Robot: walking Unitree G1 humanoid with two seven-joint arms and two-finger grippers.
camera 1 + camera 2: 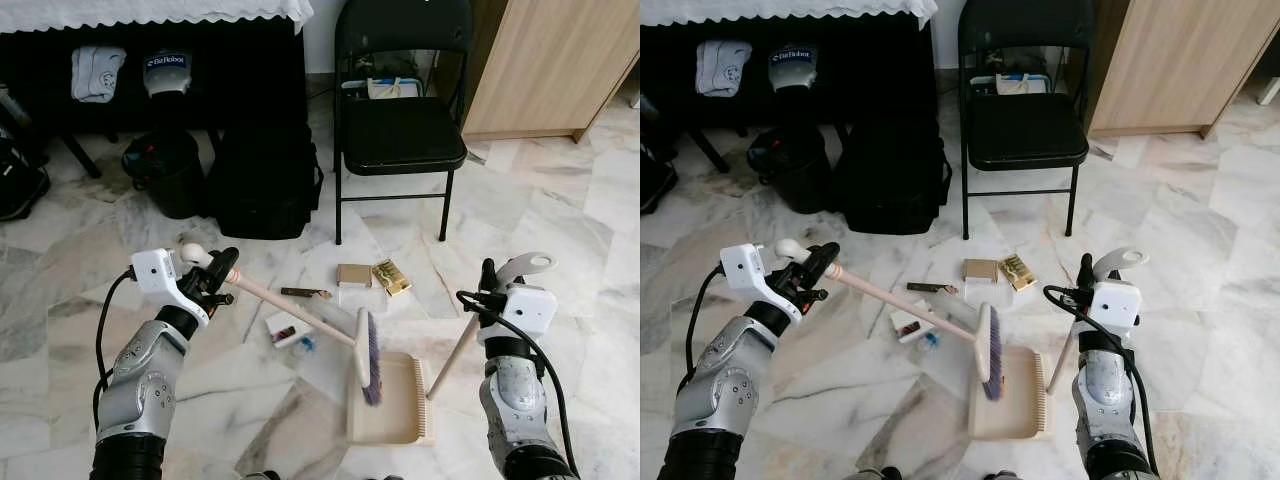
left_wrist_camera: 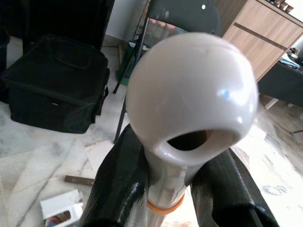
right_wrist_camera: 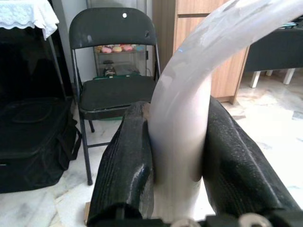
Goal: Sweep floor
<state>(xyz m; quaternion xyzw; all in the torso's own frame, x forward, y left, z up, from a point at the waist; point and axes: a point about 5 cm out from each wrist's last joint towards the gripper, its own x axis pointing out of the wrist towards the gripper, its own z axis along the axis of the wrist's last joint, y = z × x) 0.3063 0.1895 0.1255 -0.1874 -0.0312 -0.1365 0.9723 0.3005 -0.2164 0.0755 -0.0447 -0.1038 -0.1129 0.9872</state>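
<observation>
My left gripper [image 1: 216,276] is shut on the broom's wooden handle [image 1: 290,307], just below its white knob [image 2: 189,99]. The handle slopes down to the right, to the purple-bristled broom head [image 1: 369,356]. That head rests on the left edge of the beige dustpan [image 1: 396,408], which lies on the marble floor. My right gripper [image 1: 491,291] is shut on the dustpan's long pale handle [image 3: 182,127], which stands tilted. Litter lies just beyond the pan: a small brown box [image 1: 353,275], a gold packet [image 1: 391,276], a brown strip [image 1: 305,293] and a white carton [image 1: 285,329].
A black folding chair [image 1: 400,135] stands straight ahead. To its left are a black bag [image 1: 262,180] and a black bin [image 1: 165,172] under a cloth-covered table. A wooden cabinet [image 1: 550,60] is at the right rear. Open marble floor lies to either side.
</observation>
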